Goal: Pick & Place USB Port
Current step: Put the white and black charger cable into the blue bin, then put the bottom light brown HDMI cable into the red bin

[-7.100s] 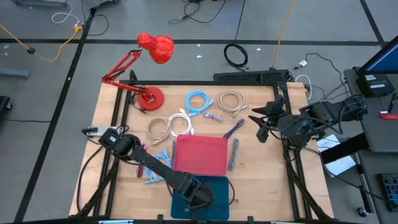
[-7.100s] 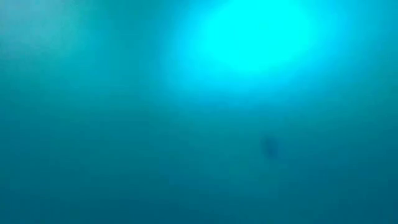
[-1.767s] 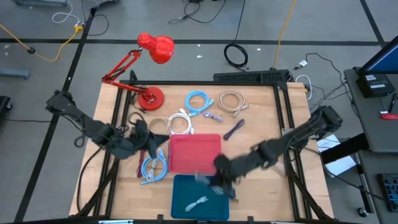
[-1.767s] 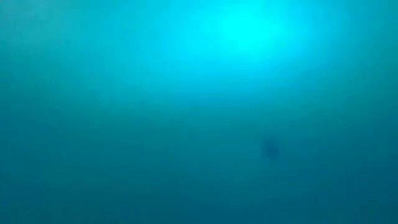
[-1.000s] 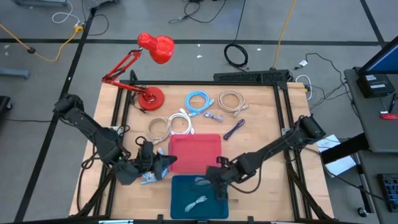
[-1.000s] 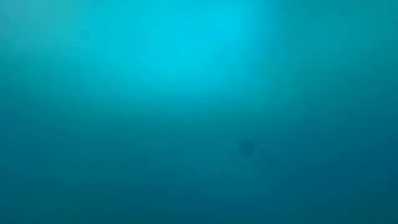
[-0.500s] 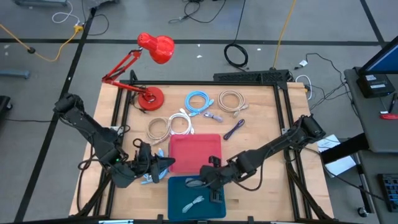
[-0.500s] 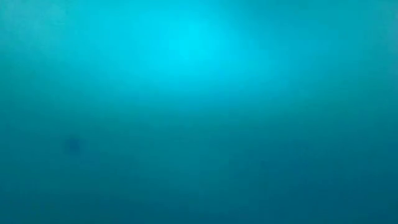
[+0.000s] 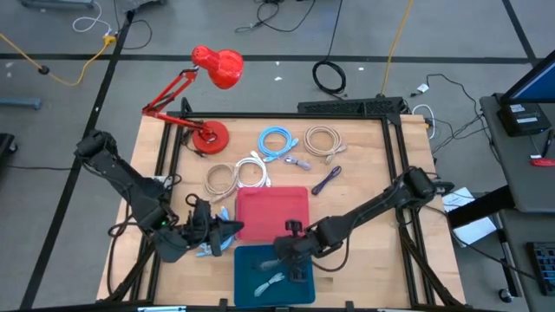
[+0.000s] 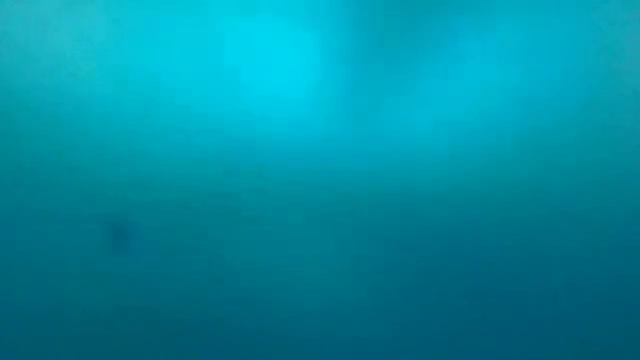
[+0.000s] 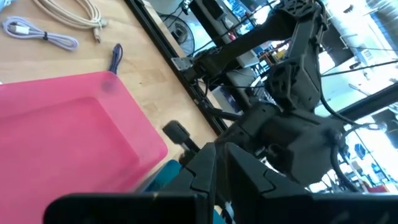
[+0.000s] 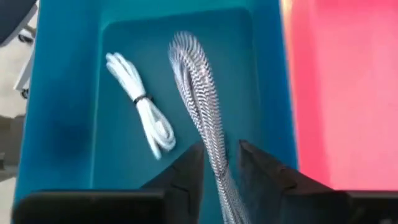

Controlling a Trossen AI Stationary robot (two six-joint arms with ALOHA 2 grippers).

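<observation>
**Right arm releases a braided cable over the teal tray**

The right gripper (image 12: pixel 214 163) hangs above the teal tray (image 12: pixel 68 124) at the front edge of the desk (image 9: pixel 364 186). Its jaws are opening around a braided cable (image 12: pixel 199 99) with a grey and white woven pattern, which runs from between the two fingers down toward the tray floor. I judge that the cable was held low over the tray so it could be released inside and not fall on the rim. A white cable (image 12: pixel 140 112), folded into a short bundle with a dark tie around the middle, already lies flat in the tray, just beside the braided one.

The tray is of smooth plastic with rounded inner corners. The red tray (image 9: pixel 273 215) beside it has the same shape and looks empty in the wrist views.

The left gripper (image 9: pixel 221 232) hangs near the left side of the red tray, over a light blue cable (image 9: pixel 208 247) on the wooden desk. Its jaws are closed.

More coiled cables wait farther back: a blue coil (image 9: pixel 276 141), a beige coil (image 9: pixel 323 139) and white coils (image 9: pixel 238 176). A red desk lamp (image 9: pixel 208 87) stands at the back left corner. The low view shows only a blue blur.
</observation>
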